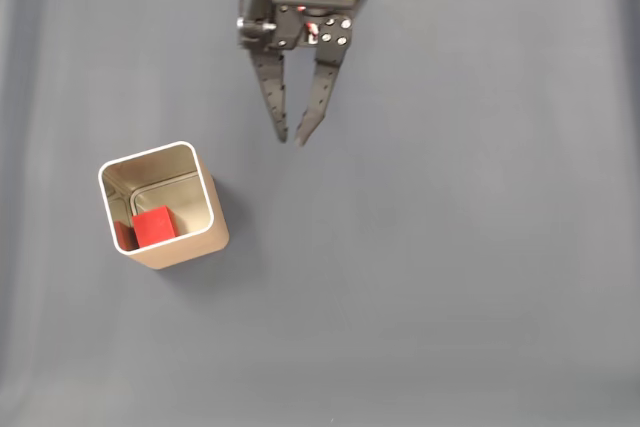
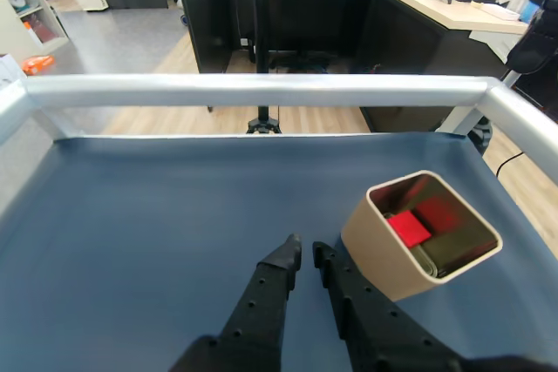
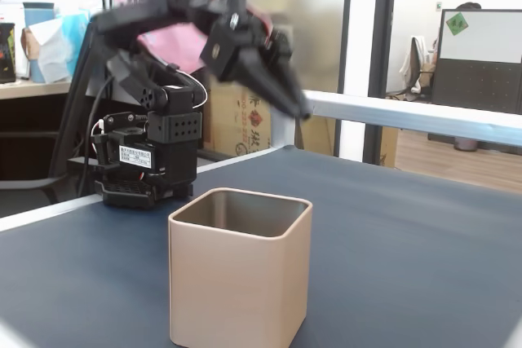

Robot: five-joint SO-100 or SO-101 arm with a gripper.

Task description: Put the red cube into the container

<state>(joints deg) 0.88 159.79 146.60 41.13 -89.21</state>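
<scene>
In a fixed view from above, the red cube (image 1: pixel 154 226) lies inside the container (image 1: pixel 205 230) at lower left of the frame, against the tin's lower wall. The gripper (image 1: pixel 292 135) hangs at upper centre, well apart from the tin — its two fingers nearly together, holding nothing. In the wrist view, the fingertips (image 2: pixel 287 255) sit at lower centre, just left of the container (image 2: pixel 375 254) — the cube (image 2: pixel 407 229) shows within.
</scene>
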